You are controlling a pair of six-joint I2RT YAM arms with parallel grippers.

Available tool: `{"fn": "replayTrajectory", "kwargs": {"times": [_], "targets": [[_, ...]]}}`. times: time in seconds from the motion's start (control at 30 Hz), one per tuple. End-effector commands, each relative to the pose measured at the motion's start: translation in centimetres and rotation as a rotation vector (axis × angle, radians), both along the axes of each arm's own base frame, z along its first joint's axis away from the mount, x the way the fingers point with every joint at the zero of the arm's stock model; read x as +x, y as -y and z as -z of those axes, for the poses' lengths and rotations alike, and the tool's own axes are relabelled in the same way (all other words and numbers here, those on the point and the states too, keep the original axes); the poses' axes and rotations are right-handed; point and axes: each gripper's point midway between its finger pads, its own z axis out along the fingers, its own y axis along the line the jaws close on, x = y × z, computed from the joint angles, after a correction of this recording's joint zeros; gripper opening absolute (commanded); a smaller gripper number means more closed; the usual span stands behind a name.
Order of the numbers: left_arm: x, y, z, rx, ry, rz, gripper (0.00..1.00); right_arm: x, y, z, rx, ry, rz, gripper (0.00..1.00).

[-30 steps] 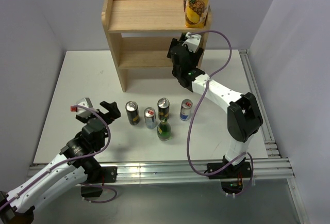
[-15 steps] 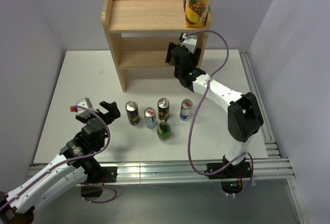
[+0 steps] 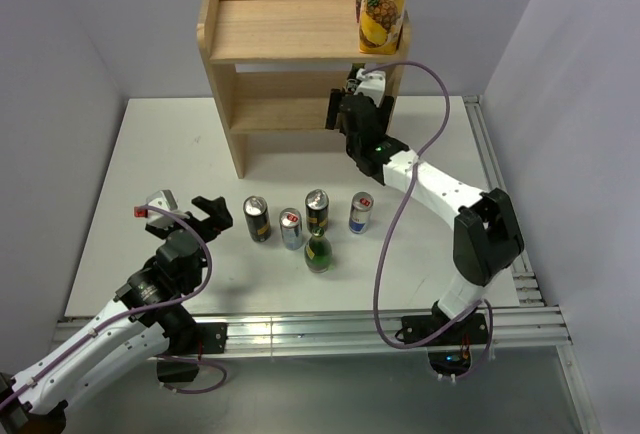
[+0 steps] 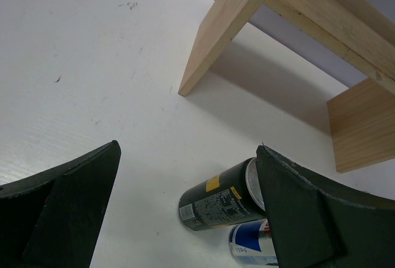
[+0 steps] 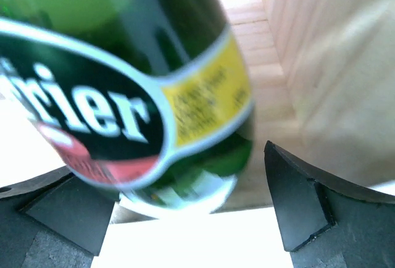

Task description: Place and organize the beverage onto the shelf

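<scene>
Big white tabletop (image 3: 150, 154) under everything. At its far side, a light-wood shelf (image 3: 280, 29) with two boards, standing upright.

Right arm (image 3: 440, 189) stretched far forward from its base at the near edge, reaching to the right end of the shelf's lower board. Right fingers (image 5: 308, 206) spread wide there, one on each side of a green glass bottle (image 5: 123, 64), with a gap showing on the right side. Bottom of that bottle on the lower board, close to the shelf's right wall.

Left arm (image 3: 110, 324) bent low over the near left part of the tabletop, wrist pointing toward the drinks. Left fingers (image 4: 302, 212) spread wide too, nothing between them, hovering above the tabletop.

Tall yellow pineapple juice carton (image 3: 382, 4) upright on the right end of the top board.

Second green bottle (image 3: 318, 252) upright on the tabletop, nearest the arm bases. Just behind it, a row of four upright cans, from left to right: left black-gold can (image 3: 257, 219), silver can with a red mark (image 3: 291, 228), second black-gold can (image 3: 317, 211), silver-blue can (image 3: 360, 212). All four well apart from the shelf.
</scene>
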Motion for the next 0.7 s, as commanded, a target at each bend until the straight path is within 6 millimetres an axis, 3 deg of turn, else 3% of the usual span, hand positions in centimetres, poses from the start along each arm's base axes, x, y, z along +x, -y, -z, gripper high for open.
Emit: {"fn": "replayTrajectory", "kwargs": {"times": [0.0,0.47,0.57,0.67], "targets": [[0.0,-0.1,-0.3,-0.001,0.012,-0.001,0.99,-1.3,0.6,-2.5,0.012,0.049,-0.001,1.0],[0.0,-0.3,-0.2,0.002,0.008,-0.017,0.99,-5.8,-0.3,-3.9,0.031,0.056,-0.056,1.0],[0.0,-0.3,-0.2,0.002,0.009,-0.015,0.99,-7.6,-0.5,-4.0,0.05,0.042,-0.064,1.0],[0.0,-0.3,-0.2,0.004,0.008,-0.015,0.99,-10.7,-0.9,-3.9,0.072,0.028,-0.091,1.0]]}}
